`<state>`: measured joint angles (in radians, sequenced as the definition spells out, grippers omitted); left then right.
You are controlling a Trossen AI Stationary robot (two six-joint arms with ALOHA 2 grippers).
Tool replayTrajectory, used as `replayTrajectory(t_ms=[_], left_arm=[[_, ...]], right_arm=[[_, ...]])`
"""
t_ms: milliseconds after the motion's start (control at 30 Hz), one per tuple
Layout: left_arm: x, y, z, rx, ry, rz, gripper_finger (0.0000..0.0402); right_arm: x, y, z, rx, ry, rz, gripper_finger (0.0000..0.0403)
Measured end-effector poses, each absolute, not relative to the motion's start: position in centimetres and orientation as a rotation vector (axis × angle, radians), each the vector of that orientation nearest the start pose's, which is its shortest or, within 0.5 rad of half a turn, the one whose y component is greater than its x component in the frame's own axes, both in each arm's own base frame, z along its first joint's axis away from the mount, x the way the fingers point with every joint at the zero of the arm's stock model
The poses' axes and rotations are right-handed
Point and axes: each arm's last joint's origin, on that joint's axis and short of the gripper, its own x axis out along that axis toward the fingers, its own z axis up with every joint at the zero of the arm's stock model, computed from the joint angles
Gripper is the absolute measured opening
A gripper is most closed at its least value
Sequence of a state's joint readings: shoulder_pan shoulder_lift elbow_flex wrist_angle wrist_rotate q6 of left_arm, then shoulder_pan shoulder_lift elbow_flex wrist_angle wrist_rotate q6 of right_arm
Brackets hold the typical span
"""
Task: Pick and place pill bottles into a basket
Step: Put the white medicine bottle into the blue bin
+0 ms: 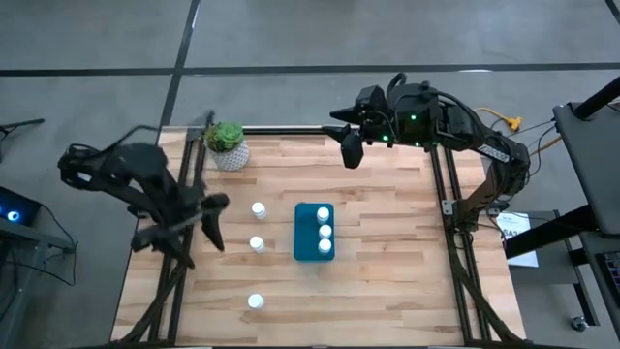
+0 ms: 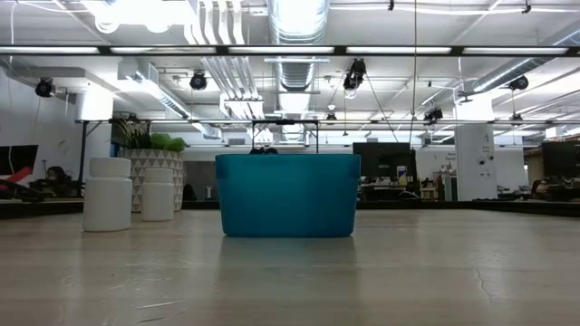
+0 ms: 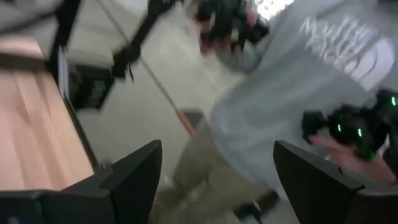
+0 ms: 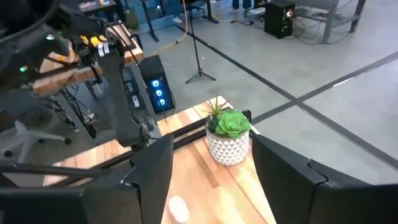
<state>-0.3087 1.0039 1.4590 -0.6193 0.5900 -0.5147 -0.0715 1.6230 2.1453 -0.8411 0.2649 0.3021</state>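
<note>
The teal basket (image 1: 308,242) stands at mid-table and holds three white pill bottles (image 1: 325,231) in a row; it also shows in the low view (image 2: 287,195). Three more bottles stand on the table to its left: one (image 1: 259,208), one (image 1: 257,243) and one near the front edge (image 1: 255,301). Two of them show in the low view (image 2: 107,195). My left gripper (image 1: 215,225) is above the table left of the loose bottles, open and empty (image 3: 217,155). My right gripper (image 1: 351,153) is raised over the far edge, open and empty (image 4: 211,142).
A white patterned plant pot (image 1: 229,147) with a green plant stands at the far left corner; it also shows in the right wrist view (image 4: 227,142). A person in a grey hooded top (image 3: 292,93) stands in front of the table. Bare wood lies right of the basket.
</note>
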Motion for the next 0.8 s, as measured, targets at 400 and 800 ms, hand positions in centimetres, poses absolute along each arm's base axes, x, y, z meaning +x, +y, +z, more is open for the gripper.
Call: replayTrajectory(t_ms=[400,800], left_arm=[[16.5,-10.2,43.5,-0.345,0.806,-0.676,0.0290],[18.0,-15.2,38.8,-0.078,1.108,-0.484,0.0290]], right_arm=[[31.2,-3.0,49.8,0.247,0.316,-0.382,0.0210],[31.7,-3.0,48.9,0.262,0.345,-0.385,0.0210]])
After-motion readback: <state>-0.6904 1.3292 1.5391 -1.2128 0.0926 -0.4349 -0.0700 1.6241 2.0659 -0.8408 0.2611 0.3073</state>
